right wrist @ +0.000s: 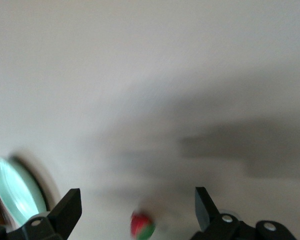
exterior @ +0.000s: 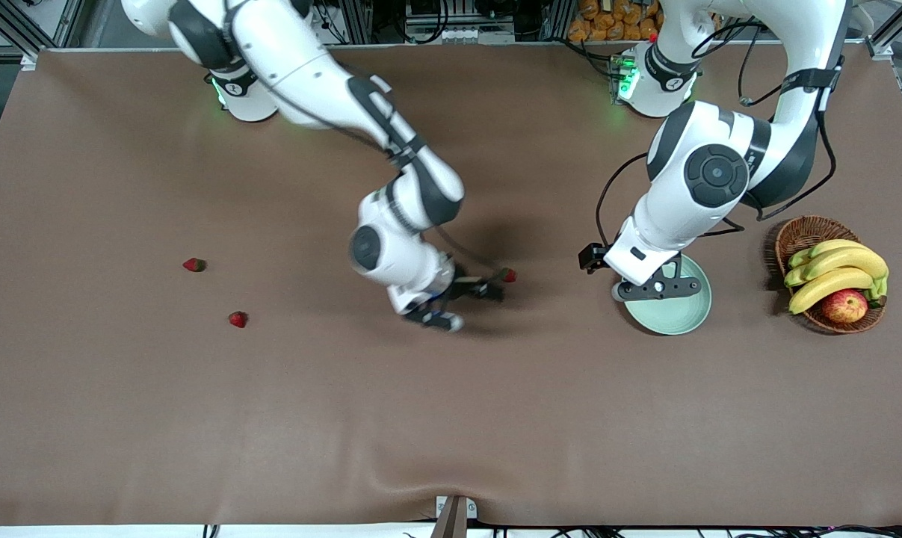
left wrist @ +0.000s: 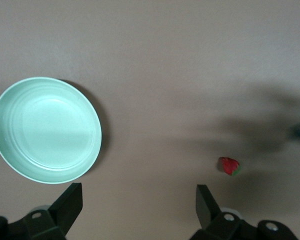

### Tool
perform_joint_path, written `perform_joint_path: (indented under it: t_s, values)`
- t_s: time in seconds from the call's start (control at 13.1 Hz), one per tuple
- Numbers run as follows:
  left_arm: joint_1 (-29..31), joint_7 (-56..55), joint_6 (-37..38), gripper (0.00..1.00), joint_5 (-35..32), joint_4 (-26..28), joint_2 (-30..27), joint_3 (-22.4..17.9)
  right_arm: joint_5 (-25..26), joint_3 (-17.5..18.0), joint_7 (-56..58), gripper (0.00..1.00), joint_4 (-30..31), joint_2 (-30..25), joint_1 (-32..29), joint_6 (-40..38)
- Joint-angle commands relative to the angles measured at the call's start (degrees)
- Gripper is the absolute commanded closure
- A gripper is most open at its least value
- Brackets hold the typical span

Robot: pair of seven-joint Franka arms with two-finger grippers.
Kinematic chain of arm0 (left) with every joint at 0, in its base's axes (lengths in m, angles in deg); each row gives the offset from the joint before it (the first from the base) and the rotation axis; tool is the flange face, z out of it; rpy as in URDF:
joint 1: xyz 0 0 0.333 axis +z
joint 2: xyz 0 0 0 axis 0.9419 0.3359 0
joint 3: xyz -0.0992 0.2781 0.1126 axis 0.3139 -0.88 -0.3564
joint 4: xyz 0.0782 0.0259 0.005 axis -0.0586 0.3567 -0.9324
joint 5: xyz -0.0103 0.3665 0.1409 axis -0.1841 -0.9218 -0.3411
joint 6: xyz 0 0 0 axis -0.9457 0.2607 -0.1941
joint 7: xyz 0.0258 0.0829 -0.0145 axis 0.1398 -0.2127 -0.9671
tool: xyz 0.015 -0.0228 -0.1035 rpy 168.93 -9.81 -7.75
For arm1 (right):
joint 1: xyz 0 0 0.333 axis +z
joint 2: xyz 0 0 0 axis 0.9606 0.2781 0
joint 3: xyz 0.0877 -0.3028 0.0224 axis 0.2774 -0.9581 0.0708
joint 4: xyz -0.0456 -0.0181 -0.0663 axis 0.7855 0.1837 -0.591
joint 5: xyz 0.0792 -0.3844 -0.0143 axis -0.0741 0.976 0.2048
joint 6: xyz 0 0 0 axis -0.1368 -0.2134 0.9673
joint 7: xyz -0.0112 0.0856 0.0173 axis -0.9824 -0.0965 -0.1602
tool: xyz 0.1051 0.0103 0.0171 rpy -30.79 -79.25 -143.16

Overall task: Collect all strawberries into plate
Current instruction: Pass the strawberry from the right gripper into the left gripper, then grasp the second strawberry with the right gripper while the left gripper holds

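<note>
Three strawberries show. Two lie toward the right arm's end of the table: one (exterior: 193,264), and one (exterior: 238,320) nearer the front camera. The third strawberry (exterior: 507,275) (right wrist: 142,225) (left wrist: 229,165) is mid-table, at the tips of my right gripper (exterior: 479,306) (right wrist: 137,202). That gripper is open and the berry lies on the table just below its fingers, touching neither. The mint-green plate (exterior: 682,314) (left wrist: 46,130) (right wrist: 12,192) holds nothing, toward the left arm's end. My left gripper (exterior: 658,289) (left wrist: 139,200) waits open and holds nothing over the plate's rim.
A brown wicker basket (exterior: 802,228) with bananas (exterior: 835,273) and an apple (exterior: 844,305) stands beside the plate, at the left arm's end. Brown cloth covers the table (exterior: 451,418).
</note>
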Motion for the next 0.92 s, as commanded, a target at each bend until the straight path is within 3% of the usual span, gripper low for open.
perform_joint_path:
  t_s: [0.0,0.15,0.38,0.61,0.84]
  values:
    - [-2.03,-5.90,-3.15,0.00,-0.21,0.14,2.36,0.05,4.33,1.17,0.93,0.00,8.15,-7.20,-8.25,-3.92]
    - [-5.28,-14.24,-6.05,0.00,-0.21,-0.12,5.08,-0.04,10.04,1.17,0.93,0.00,8.52,-8.61,-13.61,-11.02]
    - [-8.10,-23.75,-8.79,0.00,-0.57,-0.04,8.60,-0.04,25.83,1.17,1.02,0.00,8.26,-9.41,-21.53,-19.56]
    - [-10.47,-32.97,-12.99,0.00,-1.18,-0.12,12.55,-0.13,40.00,1.34,4.51,0.00,8.17,-9.59,-26.63,-22.22]
    - [-12.67,-43.79,-18.61,0.00,-1.79,-0.12,16.25,-0.13,41.36,1.25,15.49,0.00,8.60,-9.32,-30.33,-22.66]
